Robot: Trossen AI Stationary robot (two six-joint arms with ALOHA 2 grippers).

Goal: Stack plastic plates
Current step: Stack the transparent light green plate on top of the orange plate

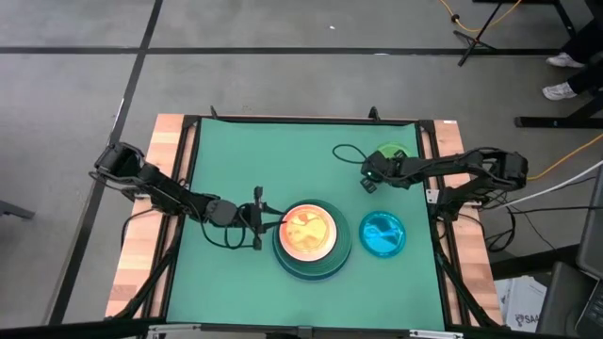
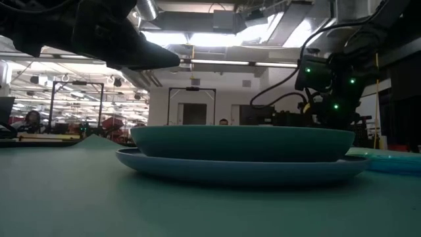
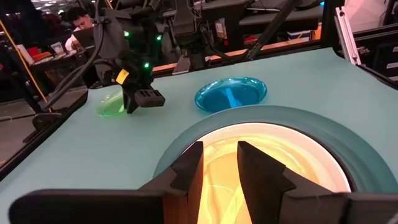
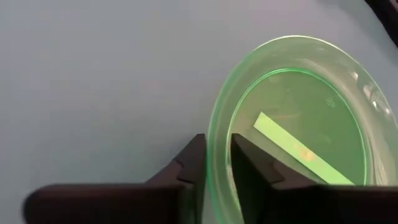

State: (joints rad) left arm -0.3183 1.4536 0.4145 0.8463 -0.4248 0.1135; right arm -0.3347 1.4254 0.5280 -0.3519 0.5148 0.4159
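A stack stands at the mat's near middle. In it a translucent orange plate (image 1: pixel 306 231) (image 3: pixel 280 155) sits inside a dark teal plate (image 1: pixel 337 260) (image 2: pixel 243 143), which rests on a larger dark teal plate (image 2: pixel 243 168). A pale rim (image 3: pixel 339 163) rings the orange one. No black plate shows. My left gripper (image 1: pixel 273 224) (image 3: pixel 221 168) hovers open over the stack's left rim, clear of it. A cyan plate (image 1: pixel 383 234) (image 3: pixel 230 94) lies flat to the right of the stack. My right gripper (image 1: pixel 369 179) (image 4: pixel 217 171) is closing on the green plate (image 1: pixel 394 151) (image 4: pixel 298 124) at far right. My right gripper straddles the green plate's rim (image 4: pixel 219 134) on the side facing the table's left. One finger is inside the plate and one finger (image 4: pixel 196 158) is outside. The fingers slant down from the right. The plate is not yet lifted off the mat.
A black cable loop (image 1: pixel 347 151) sticks out above the green mat to the left of the green plate. Black frame rails (image 1: pixel 191 169) and wooden strips border the mat on both sides. Bare mat spreads across the far left. A person (image 3: pixel 78 22) sits in the room beyond.
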